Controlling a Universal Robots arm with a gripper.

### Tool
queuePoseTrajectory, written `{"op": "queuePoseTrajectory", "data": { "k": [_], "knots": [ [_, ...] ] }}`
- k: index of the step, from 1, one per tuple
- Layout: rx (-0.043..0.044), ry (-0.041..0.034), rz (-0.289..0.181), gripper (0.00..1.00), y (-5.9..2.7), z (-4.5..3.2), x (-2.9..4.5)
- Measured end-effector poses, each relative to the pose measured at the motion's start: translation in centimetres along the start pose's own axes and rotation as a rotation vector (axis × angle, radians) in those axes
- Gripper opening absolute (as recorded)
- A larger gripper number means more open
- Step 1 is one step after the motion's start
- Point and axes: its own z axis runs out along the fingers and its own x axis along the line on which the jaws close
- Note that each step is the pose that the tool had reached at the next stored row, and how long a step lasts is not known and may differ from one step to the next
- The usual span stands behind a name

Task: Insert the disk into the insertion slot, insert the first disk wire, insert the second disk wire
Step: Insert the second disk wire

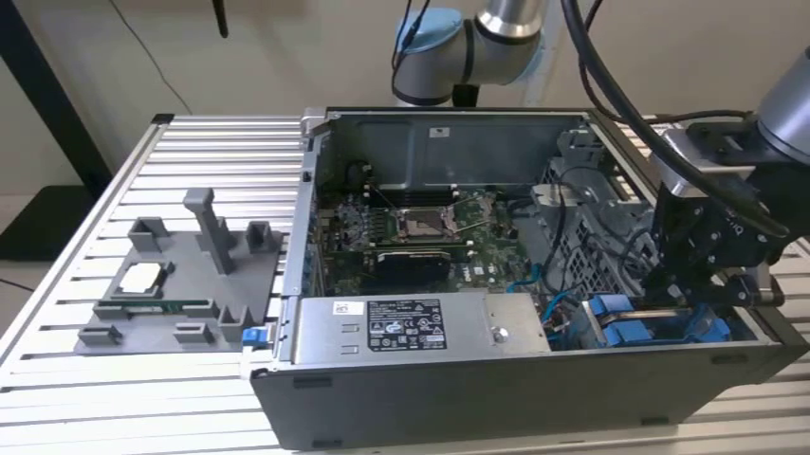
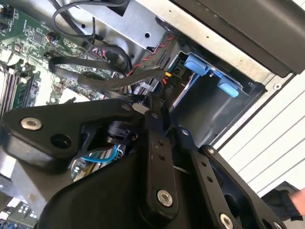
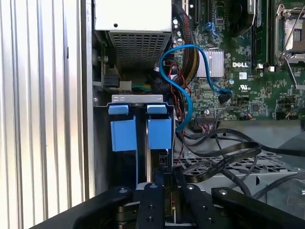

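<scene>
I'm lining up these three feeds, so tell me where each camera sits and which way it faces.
Exterior view: off the arm, above the open computer case, looking down; shows the arm and pincer lowered at the exterior view's right, by the blue clips.
First wrist view: on the arm, facing the insertion slot and blue cable; black pincer links at the frame edge.
Second wrist view: on the arm, facing the same insertion slot across the dark pincer links.
Shared: both wrist views show the slot's blue clips.
</scene>
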Motion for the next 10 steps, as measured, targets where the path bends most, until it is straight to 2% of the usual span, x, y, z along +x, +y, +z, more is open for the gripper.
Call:
{"op": "queuePoseTrajectory", "data": {
  "k": [1,2,3,10],
  "knots": [
    [0.0000,0.0001,0.000,0.23,0.00,-0.02,0.00],
    [0.0000,0.0006,0.000,0.23,0.00,-0.15,-0.01],
    [-0.0008,0.0000,0.000,0.30,0.02,-0.43,-0.04],
    [-0.0022,0.0004,0.001,0.30,0.09,-2.32,-0.21]
  ]
}}
